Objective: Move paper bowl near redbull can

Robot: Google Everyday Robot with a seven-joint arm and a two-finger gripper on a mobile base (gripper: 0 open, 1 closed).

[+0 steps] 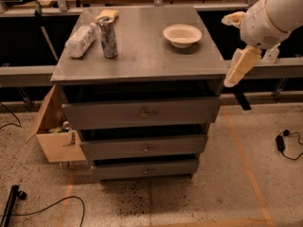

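I see the round cream-white paper bowl (pixel 182 35) on the grey metal cabinet top (pixel 142 60), rear right. The cream gripper (pixel 239 68) hangs beyond the right edge, apart from it (opening: cannot tell).

The white arm (pixel 272 13) extends from upper right, its cream gripper (pixel 238 69) hanging angled downward.

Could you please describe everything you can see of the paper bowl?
The paper bowl is small, round, shallow and cream-white, with a wide flared rim, and looks empty. It sits upright on the grey cabinet top, toward its back right, apart from the can on the left. Nothing touches it but the top; the gripper hangs beyond the cabinet's right edge, clear of it.
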